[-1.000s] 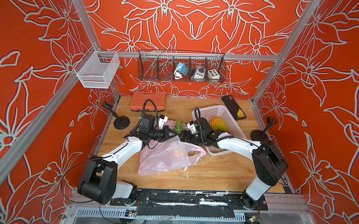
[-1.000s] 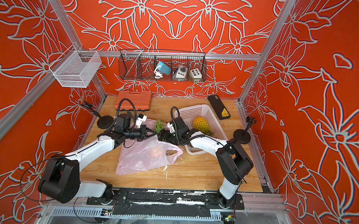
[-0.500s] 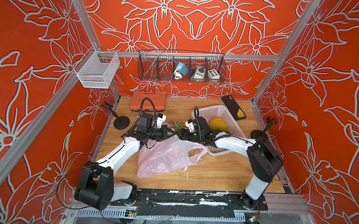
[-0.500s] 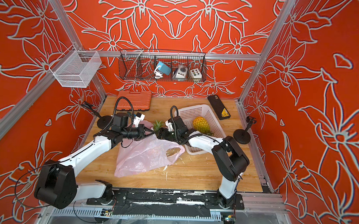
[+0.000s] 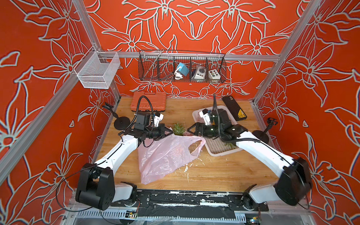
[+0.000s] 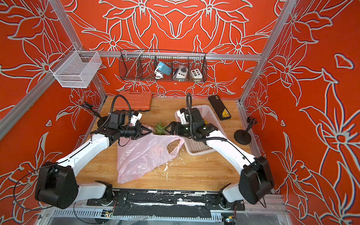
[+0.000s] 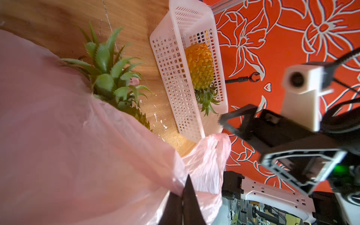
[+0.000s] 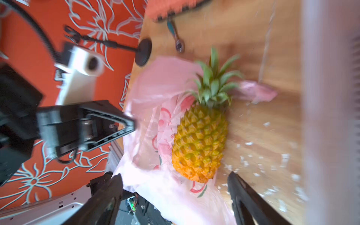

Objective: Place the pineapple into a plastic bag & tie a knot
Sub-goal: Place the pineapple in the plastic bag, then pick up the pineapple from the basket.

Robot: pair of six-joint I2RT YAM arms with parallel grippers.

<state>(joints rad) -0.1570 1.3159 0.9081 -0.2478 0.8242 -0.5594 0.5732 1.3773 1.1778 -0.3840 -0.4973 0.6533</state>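
Film of the plastic bag (image 5: pixel 163 157) stays pinched in my left claw (image 5: pixel 170 132), tight on the rim. Just right of it the pineapple (image 8: pixel 200 144) lies on the counter (image 5: pixel 224 172), body inside the bag's mouth, crown poking out toward the far side. My right claw (image 5: pixel 189 131) has backed off toward the basket (image 5: pixel 219 151) (spread wide, nothing in it), so I judge loading done; handles (image 5: pixel 202 141) next, nothing tied yet.

We see a thin, crinkly, translucent pink plastic bag (image 5: pixel 163 155), a rough, scaly pineapple (image 8: pixel 198 144), a smooth perforated white plastic basket (image 7: pixel 171 78), a grained, scuffed wooden tabletop (image 5: pixel 224 172), a black metal wire rack (image 5: pixel 147 70)
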